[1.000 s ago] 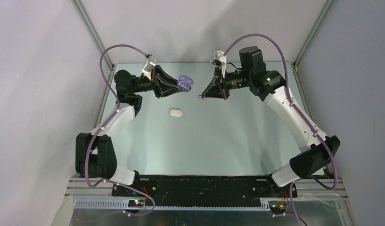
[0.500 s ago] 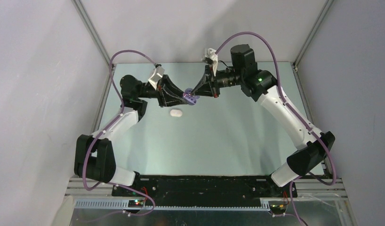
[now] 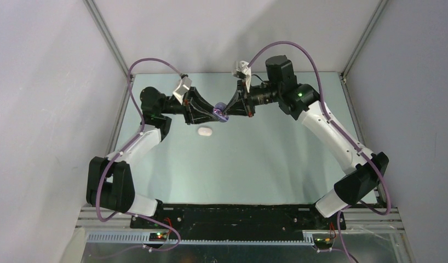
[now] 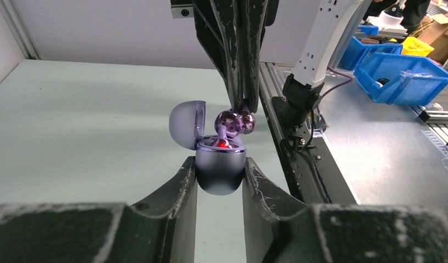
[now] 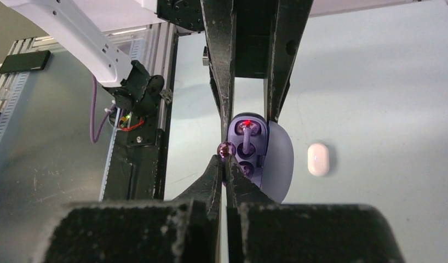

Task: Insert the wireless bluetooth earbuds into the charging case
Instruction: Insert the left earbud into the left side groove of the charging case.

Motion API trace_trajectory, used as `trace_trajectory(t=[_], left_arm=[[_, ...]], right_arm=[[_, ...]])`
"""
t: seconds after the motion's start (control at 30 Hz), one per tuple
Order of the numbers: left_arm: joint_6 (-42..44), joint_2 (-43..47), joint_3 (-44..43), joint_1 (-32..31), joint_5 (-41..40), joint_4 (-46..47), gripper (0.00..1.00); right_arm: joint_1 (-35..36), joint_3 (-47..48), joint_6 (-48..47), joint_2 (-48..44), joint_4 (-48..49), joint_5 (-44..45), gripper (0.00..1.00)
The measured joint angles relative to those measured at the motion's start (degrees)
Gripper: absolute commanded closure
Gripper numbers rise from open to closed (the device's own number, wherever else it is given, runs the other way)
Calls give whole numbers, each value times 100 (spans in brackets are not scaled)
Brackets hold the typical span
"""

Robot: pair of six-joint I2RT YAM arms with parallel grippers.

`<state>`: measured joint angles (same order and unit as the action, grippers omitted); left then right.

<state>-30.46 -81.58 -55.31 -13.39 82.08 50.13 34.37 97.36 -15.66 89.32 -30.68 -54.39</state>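
- The right gripper (image 5: 224, 164) is pinched tight on a purple earbud (image 5: 227, 148), held at the mouth of the open purple charging case (image 5: 271, 159).
- The left gripper (image 4: 219, 164) clamps that case's base between both fingers, clear of the table (image 3: 254, 159).
- A second purple earbud (image 5: 247, 127) sits in the case by a red light.
- A white case (image 5: 319, 159) lies on the table, apart from the grippers.
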Motion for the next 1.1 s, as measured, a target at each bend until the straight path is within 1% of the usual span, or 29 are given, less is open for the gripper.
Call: trace_trajectory(t=[0.53, 0.83, 1.1], left_arm=[[2, 2, 0, 0, -48, -98, 100], [2, 15, -52, 0, -87, -107, 100], [0, 33, -52, 0, -87, -116, 100]], right_arm=[[-109, -66, -87, -85, -98, 81, 100], [-114, -319, -85, -186, -118, 111, 100], [-111, -352, -20, -173, -26, 118, 100]])
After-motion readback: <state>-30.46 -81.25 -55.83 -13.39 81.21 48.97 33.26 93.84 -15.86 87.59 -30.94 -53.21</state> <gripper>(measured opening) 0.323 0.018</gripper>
